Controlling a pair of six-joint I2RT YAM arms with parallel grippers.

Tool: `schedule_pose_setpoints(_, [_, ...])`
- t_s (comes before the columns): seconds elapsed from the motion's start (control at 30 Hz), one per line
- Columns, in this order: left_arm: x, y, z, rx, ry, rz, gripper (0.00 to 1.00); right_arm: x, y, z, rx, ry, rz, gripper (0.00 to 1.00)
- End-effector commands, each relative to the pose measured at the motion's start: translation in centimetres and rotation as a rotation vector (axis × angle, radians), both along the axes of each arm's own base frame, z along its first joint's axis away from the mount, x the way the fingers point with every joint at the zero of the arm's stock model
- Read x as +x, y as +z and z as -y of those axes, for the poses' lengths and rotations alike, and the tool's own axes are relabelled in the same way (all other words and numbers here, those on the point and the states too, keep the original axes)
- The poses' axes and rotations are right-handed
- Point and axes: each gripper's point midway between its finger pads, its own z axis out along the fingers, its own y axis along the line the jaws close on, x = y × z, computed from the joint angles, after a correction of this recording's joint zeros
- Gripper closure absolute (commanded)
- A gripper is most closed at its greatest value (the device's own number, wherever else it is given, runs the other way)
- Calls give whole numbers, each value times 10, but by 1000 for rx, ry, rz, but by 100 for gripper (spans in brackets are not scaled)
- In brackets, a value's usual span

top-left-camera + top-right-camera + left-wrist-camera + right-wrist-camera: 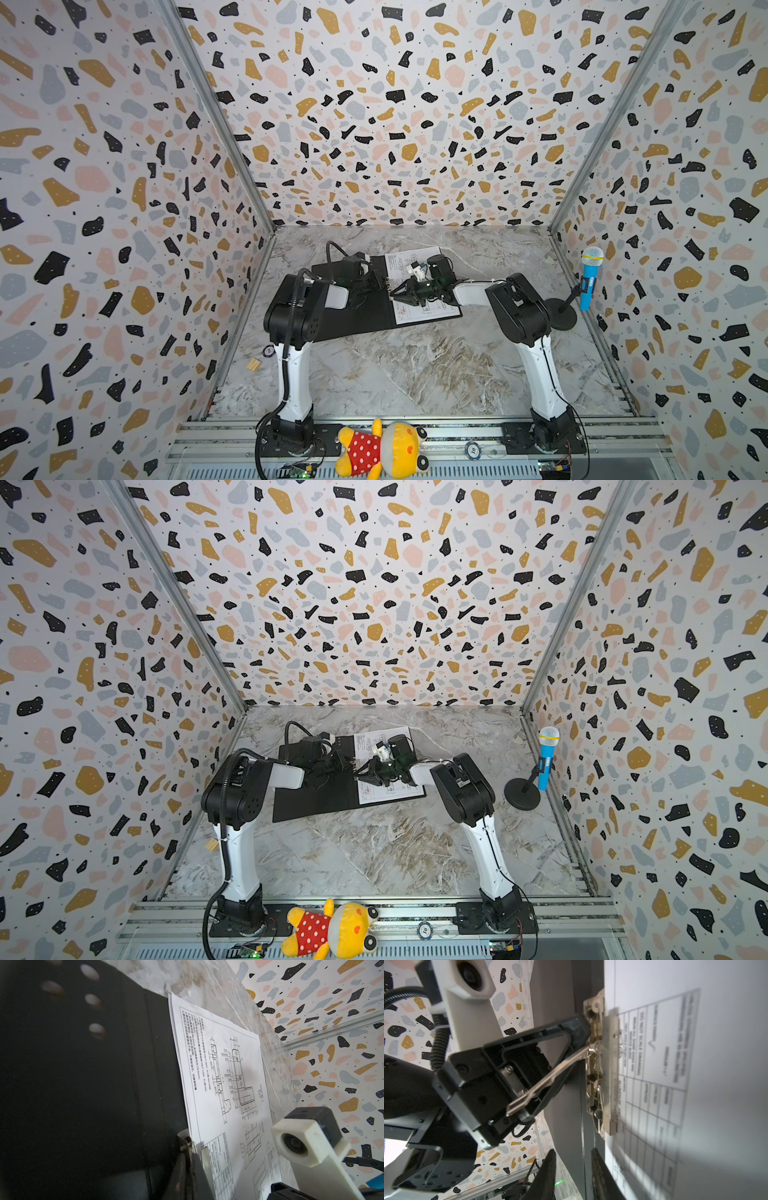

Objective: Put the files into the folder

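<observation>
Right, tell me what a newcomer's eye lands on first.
Terrazzo walls, then the open black folder mid-table, a technical drawing sheet on its right half. The shut left gripper and open right gripper meet at its metal spine clip. A yellow plush toy lies on the front rail; a blue toy microphone stands by the right wall.

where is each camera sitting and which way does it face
Both top views: high over the arm bases, looking down at the folder on the table; left arm and right arm show whole.
Left wrist: low over the folder, facing along the drawing sheet; the right arm's camera housing shows.
Right wrist: facing the spine clip; right claw open, left claw shut on the clip lever.
Shared: both wrist views hold the sheet and clip.
</observation>
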Motion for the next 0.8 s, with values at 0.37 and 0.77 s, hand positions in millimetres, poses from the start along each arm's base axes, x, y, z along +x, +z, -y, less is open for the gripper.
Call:
schedule_pose_setpoints(0.37, [-19, -41, -7, 72, -11, -113, 92, 17, 54, -8, 105, -29, 53, 60])
schedule_pose_setpoints(0.77, [-21, -43, -8, 79, -13, -112, 92, 20, 57, -12, 130, -39, 34, 56])
